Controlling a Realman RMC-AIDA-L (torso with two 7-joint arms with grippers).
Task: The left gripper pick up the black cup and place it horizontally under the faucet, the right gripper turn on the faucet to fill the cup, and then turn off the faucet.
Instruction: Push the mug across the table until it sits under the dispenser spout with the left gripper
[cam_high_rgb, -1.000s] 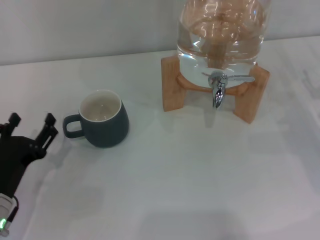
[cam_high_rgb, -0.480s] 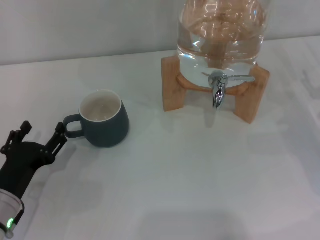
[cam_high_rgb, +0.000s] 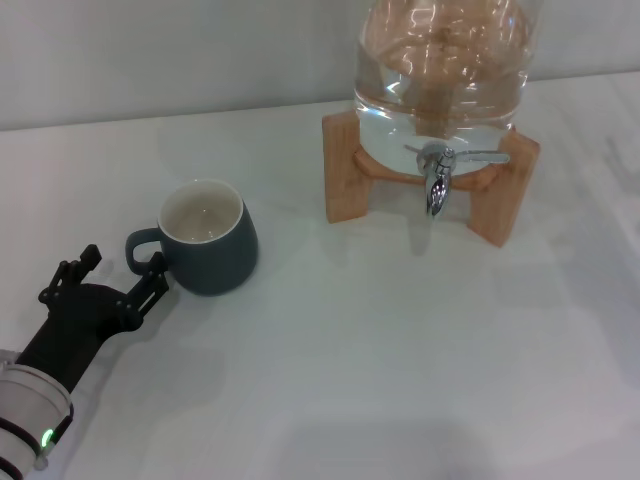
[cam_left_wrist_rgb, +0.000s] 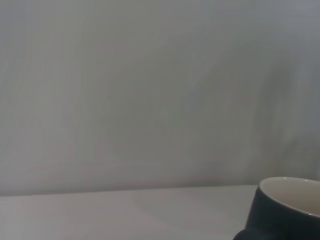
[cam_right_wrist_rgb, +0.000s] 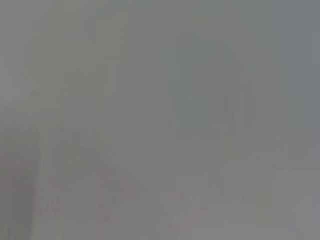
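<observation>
The left gripper (cam_high_rgb: 122, 270) sits low at the near left of the head view, its two black fingers spread apart and empty. One fingertip lies just beside the loop handle of the dark blue-grey cup (cam_high_rgb: 207, 250), whether touching it or not cannot be told; the other fingertip stands farther to the left. The right gripper shows in no view.

The white table (cam_high_rgb: 380, 350) fills most of the head view, plain and matte, and meets a pale grey wall (cam_high_rgb: 180, 50) along its far edge; the left wrist view shows the same wall and table edge.

One glass dispenser (cam_high_rgb: 445, 60), holding clear liquid, stands at the far right on one wooden stand (cam_high_rgb: 345, 170).

One cup stands upright on the table, well left of the stand, its cream inside facing up and its handle turned to the left, toward the gripper. Its rim also shows in a corner of the left wrist view (cam_left_wrist_rgb: 287, 207).

One faucet (cam_high_rgb: 438, 172) juts from the dispenser's base between the stand's legs, spout pointing down, lever lying flat to the right, well apart from the cup.
</observation>
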